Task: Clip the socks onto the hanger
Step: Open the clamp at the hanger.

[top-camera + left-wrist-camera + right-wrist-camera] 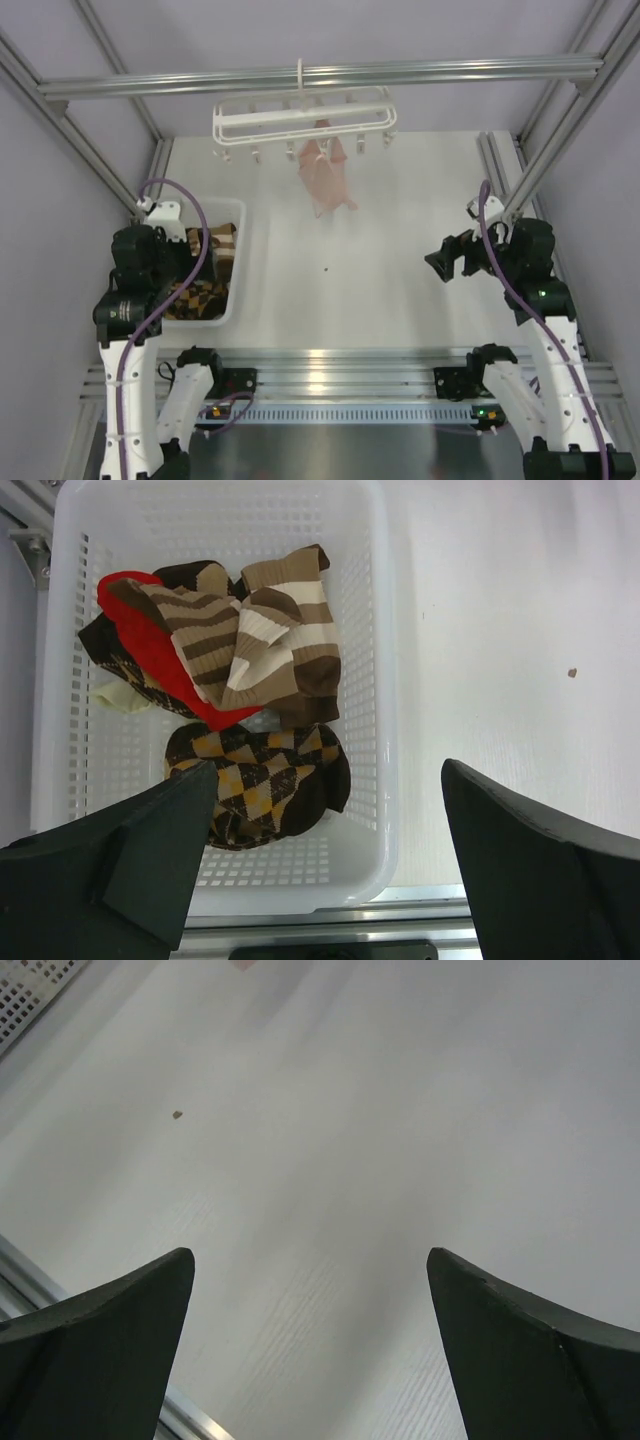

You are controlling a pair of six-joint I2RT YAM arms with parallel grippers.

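The argyle socks (265, 780), dark brown and orange-tan, lie bunched at the near end of a white mesh basket (385, 780) on the left of the table (400, 250). My left gripper (328, 765) hovers open above that end of the basket, holding nothing. One finger is over the socks and the other over the table beside the basket. The white hanger (300, 115) hangs by its hook from the far crossbar, clips dangling. My right gripper (445, 258) stands open and empty over bare table on the right (310, 1252).
A pink sock (325, 175) hangs from a middle clip of the hanger. The basket also holds brown-and-cream striped socks (270, 640) and a red sock (150, 650). A small dark speck (326, 268) lies mid-table. Aluminium frame posts stand at both sides.
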